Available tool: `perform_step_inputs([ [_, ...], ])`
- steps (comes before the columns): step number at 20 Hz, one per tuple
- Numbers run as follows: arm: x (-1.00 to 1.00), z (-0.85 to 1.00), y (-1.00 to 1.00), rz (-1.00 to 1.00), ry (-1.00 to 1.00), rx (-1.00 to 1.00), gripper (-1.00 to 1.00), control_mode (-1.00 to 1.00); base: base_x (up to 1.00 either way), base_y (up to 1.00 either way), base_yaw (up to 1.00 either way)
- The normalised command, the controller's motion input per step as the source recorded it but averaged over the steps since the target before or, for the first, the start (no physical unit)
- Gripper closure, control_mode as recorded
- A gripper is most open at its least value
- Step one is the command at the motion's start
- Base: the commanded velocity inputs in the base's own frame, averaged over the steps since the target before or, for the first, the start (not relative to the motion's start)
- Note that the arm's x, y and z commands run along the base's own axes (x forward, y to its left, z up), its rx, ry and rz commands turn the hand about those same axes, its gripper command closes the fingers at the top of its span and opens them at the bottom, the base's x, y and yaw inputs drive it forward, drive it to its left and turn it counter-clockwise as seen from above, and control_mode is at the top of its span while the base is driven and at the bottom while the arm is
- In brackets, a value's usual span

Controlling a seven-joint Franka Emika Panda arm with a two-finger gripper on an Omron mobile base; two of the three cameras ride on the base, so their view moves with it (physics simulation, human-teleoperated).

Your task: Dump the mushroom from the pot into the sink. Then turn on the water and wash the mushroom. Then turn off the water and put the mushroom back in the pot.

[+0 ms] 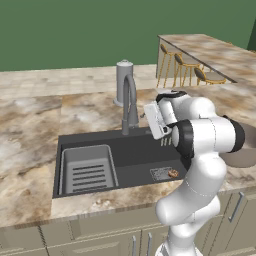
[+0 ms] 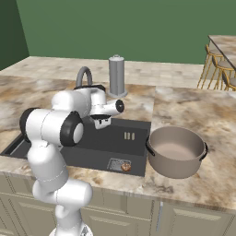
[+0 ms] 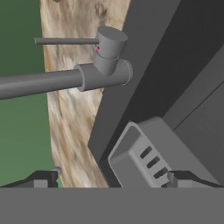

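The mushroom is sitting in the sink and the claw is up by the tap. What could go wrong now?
1. The open claw hangs close to the faucet; its thin handle is a small target, so the claw might slip off or bump the spout.
2. The mushroom lies on the drain grate at the sink's near edge, possibly outside the stream.
3. It is tiny, so picking it up for the pot may fail.

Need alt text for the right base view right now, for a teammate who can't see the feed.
A white robot arm reaches over a dark sink, its pincer open near the arched faucet. A small brown mushroom lies on the drain grate in the sink. An empty grey-brown pot sits on the marble counter right of the sink, with a grey canister behind.
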Motion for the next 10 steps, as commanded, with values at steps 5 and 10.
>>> perform_step_inputs([
  [5,0.17,-0.11,0.0,0.0,0.0,0.0,-1.0,-1.0,0.0,0.0,0.0],
  [10,0.19,-0.08,0.01,0.0,-0.01,0.0,-1.0,-1.0,0.0,0.0,0.0],
])
